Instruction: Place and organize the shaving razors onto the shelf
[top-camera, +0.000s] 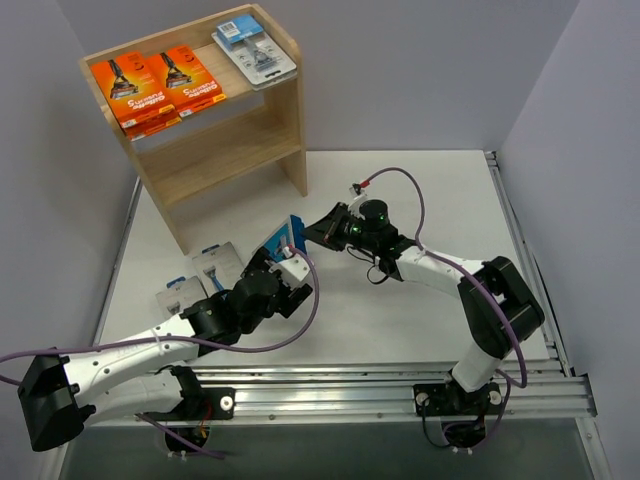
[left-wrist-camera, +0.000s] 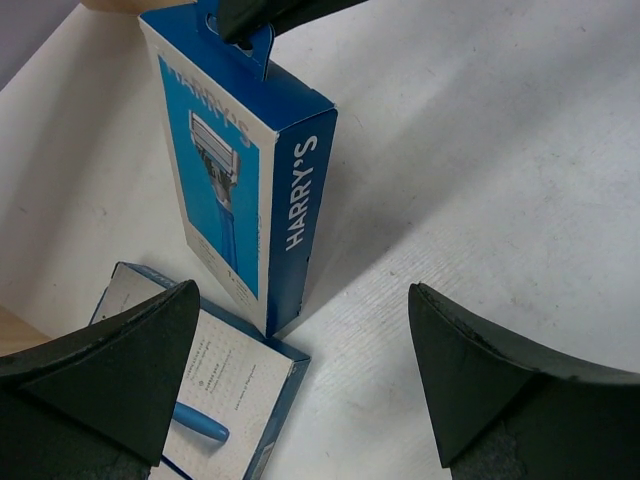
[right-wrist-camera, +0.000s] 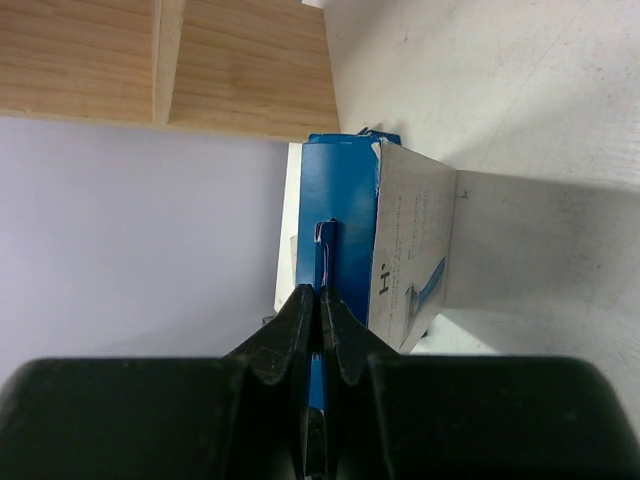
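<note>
Beside the held blue box (top-camera: 286, 237) lie two grey boxes (top-camera: 218, 263).

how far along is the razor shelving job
Done: two orange boxes and a blister pack lie on the shelf top. In hand: the right gripper pinches a blue box by its tab, left gripper open. Left: two grey boxes on the table.
</note>
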